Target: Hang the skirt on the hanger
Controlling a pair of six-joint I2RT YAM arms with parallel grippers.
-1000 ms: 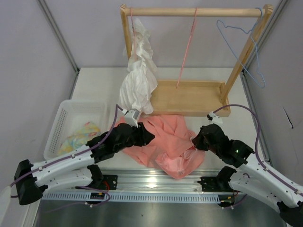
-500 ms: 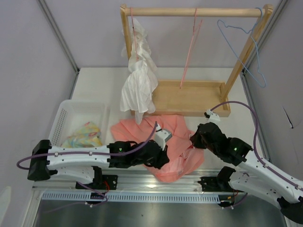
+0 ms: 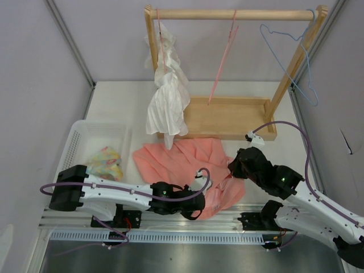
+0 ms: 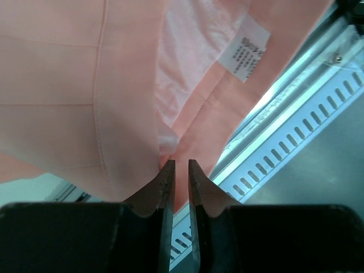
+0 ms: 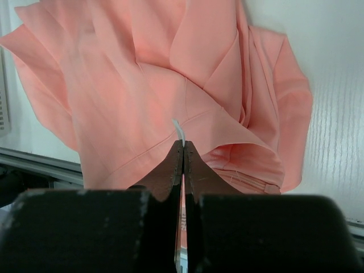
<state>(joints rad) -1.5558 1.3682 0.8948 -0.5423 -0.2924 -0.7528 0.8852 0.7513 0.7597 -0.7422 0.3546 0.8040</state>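
Sweeping nearer, the left tool (image 3: 195, 206) now sits at the near hem of the salmon-pink pleated fabric skirt (image 3: 182, 162). The skirt lies crumpled on the white worktop (image 3: 119, 102), just in front of the wooden rack (image 3: 227, 116). The thin pink wire hanger (image 3: 223, 57) hangs from that rack's rail. Left wrist view: its jaws are almost together at a fold, and I cannot tell whether they grip it. Right wrist view: the right tool (image 5: 183, 142) is shut tight above the skirt, with a thin white strip at its tips.

White arm links (image 3: 116, 192), black joints (image 3: 170, 196), purple cables (image 3: 307, 149)
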